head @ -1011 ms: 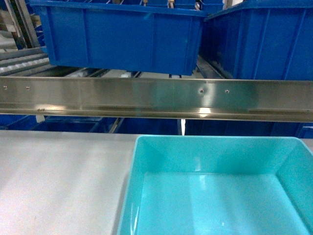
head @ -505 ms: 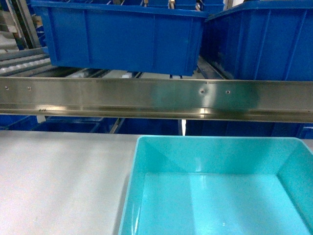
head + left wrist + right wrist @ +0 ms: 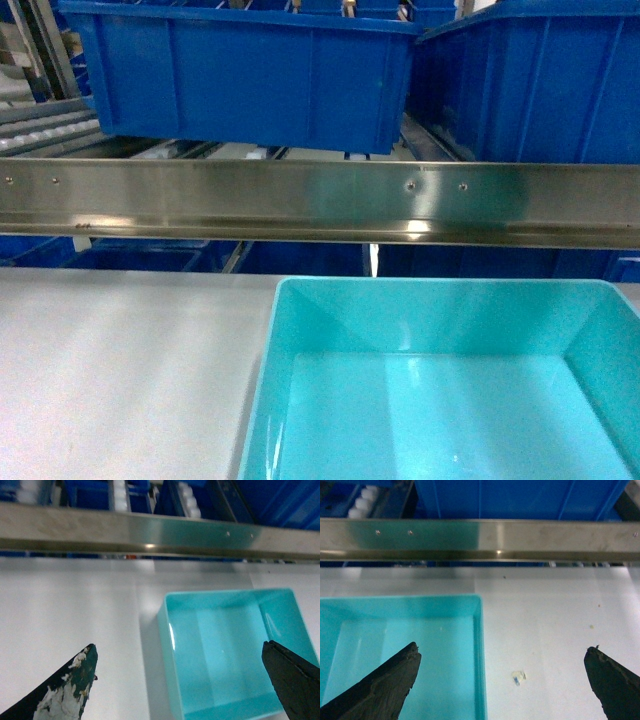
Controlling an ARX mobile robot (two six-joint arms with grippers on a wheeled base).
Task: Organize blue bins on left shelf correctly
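Left wrist view: wide-open, empty left gripper (image 3: 180,680) apparently hovers over blue bin (image 3: 225,650), right gripper (image 3: 502,680) likewise

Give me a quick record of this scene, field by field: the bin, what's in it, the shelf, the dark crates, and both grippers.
bin: one pale turquoise bin on the pale worktop, in front of the shelf
bin contents: empty
shelf: steel front rail crossing the view, white rollers behind it
dark crates: two royal-blue crates on the shelf above the rail
left gripper: open, wide, above the bin's left wall, holding nothing
right gripper: open, wide, above the bin's right wall, holding nothing
debris: small scrap on the worktop right of the bin
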